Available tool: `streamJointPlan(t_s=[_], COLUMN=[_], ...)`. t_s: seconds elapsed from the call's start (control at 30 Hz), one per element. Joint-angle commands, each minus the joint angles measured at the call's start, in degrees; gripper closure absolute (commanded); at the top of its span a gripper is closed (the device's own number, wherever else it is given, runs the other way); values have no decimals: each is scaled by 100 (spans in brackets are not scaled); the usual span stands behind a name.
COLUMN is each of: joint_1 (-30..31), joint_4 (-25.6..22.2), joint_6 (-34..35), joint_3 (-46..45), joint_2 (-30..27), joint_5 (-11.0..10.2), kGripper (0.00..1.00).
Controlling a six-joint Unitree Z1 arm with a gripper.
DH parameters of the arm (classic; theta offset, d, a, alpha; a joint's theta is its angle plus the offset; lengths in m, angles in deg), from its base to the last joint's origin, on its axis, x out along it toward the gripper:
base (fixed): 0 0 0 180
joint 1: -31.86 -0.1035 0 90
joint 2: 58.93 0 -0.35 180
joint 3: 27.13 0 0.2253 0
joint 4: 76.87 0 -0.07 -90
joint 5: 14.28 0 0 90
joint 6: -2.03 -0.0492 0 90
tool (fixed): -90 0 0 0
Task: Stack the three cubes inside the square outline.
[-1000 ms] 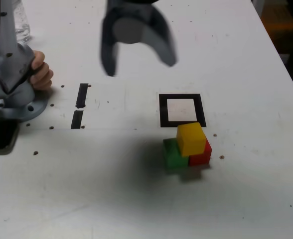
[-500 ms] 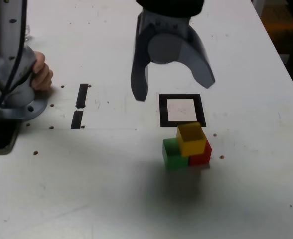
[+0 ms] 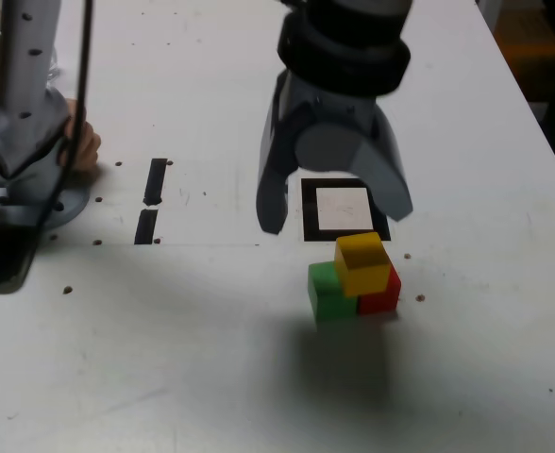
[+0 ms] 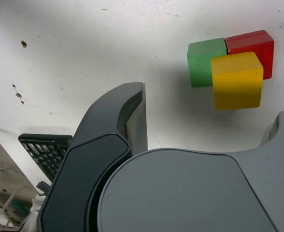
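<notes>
White table (image 3: 466, 377) holds a yellow cube (image 3: 362, 264) sitting on green (image 3: 327, 294) and red (image 3: 383, 294) cubes, beside the square outline (image 3: 309, 209); the gripper (image 3: 336, 215) hangs above, fingers wide apart.

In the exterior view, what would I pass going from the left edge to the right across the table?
Arm base → hand → two black bar marks → green cube → red cube.

Claw (image 3: 336, 215) lower now, nearer the cubes (image 3: 356, 278).
</notes>
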Motion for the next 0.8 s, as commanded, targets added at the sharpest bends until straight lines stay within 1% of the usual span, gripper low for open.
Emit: streamJointPlan(t_s=[0.0, 0.23, 0.77], joint_1=[15, 18, -26], joint_4=[-68, -54, -57], joint_6=[-18, -105, -214], joint_3=[39, 134, 301], joint_2=[69, 364, 749], joint_5=[8, -44, -139], kGripper=[7, 7, 8])
